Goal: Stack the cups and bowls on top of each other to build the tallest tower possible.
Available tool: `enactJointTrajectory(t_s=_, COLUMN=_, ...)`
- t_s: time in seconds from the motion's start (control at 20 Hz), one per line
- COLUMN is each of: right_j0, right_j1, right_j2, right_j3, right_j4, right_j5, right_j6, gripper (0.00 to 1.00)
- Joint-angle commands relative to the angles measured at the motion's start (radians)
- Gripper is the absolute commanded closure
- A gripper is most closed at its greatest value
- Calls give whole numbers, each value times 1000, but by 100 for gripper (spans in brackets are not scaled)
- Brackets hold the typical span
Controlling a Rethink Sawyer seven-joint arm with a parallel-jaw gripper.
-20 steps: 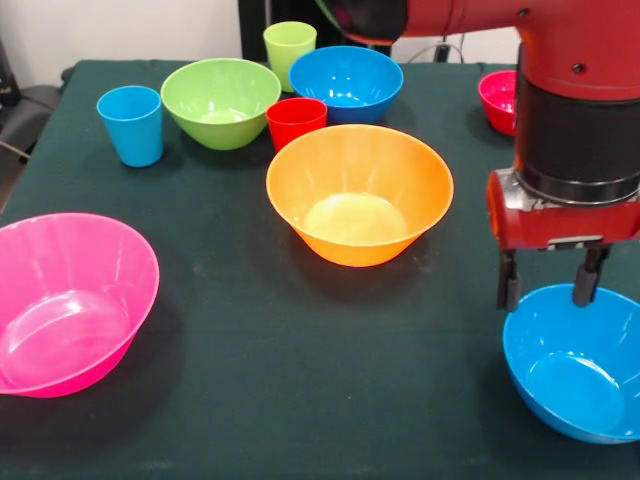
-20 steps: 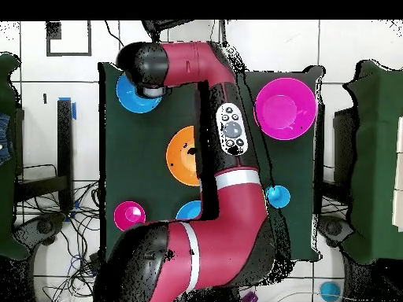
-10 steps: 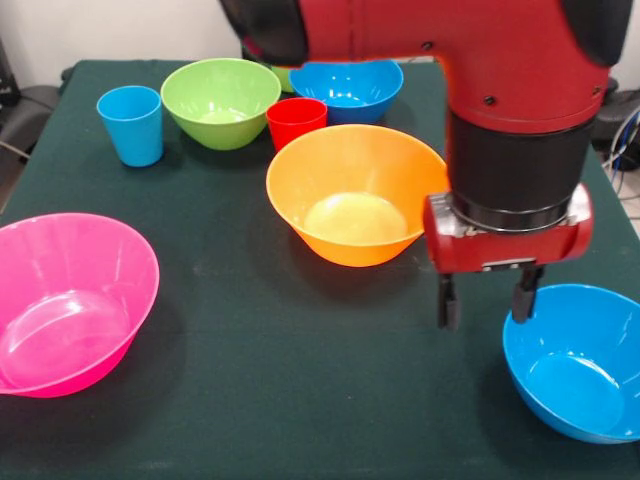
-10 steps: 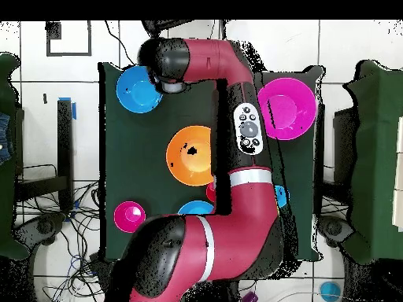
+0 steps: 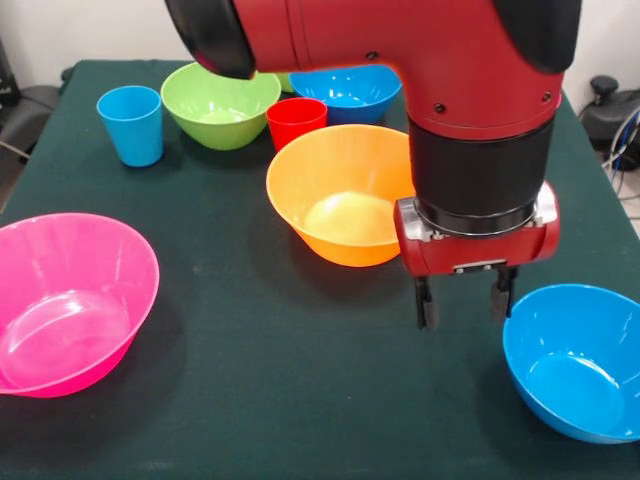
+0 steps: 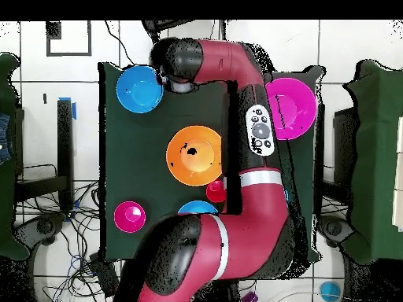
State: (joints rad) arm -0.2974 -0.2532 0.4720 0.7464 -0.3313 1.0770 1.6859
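The table (image 5: 250, 400) is covered in dark green cloth. In the front view its widest bare stretch runs along the bottom centre, between the pink bowl (image 5: 70, 305) at lower left and a blue bowl (image 5: 578, 360) at lower right. The pink bowl is cut by the left frame edge and the blue bowl by the right one. In the overhead view that blue bowl (image 6: 139, 88) sits in the table's upper left corner, close to both edges, and the pink bowl (image 6: 290, 108) lies near the upper right corner, partly under the arm (image 6: 256, 157).

The gripper (image 5: 463, 301) hangs in the lower right of the front view, just left of the blue bowl's rim and in front of the orange bowl (image 5: 345, 195). Its two fingers are apart with nothing between them; the tips are well clear of the cloth.

The orange bowl stands alone at the centre, upright and empty. Behind it, across the top, are the blue cup (image 5: 131, 124), the green bowl (image 5: 219, 102), the red cup (image 5: 296, 122) and a second blue bowl (image 5: 349, 89), the last partly hidden by the arm. The red cup stands just behind the orange bowl's rim. All visible bowls and cups are open side up and empty. A small magenta-looking bowl (image 6: 129, 215) shows at the overhead view's lower left, near the table's edge.
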Motion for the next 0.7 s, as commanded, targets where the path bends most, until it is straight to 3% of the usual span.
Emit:
enactJointTrajectory(t_s=0.05, right_j0=-13, right_j1=5, right_j2=95, right_j3=121, right_j4=1, right_j5=-1, right_j6=-318, gripper=0)
enactJointTrajectory(t_s=0.5, right_j0=-31, right_j1=-12, right_j2=115, right_j3=177, right_j4=11, right_j5=-13, right_j6=-275, gripper=0)
enactJointTrajectory(t_s=0.7, right_j0=-54, right_j1=-12, right_j2=164, right_j3=254, right_j4=62, right_j5=-53, right_j6=-236, gripper=0)
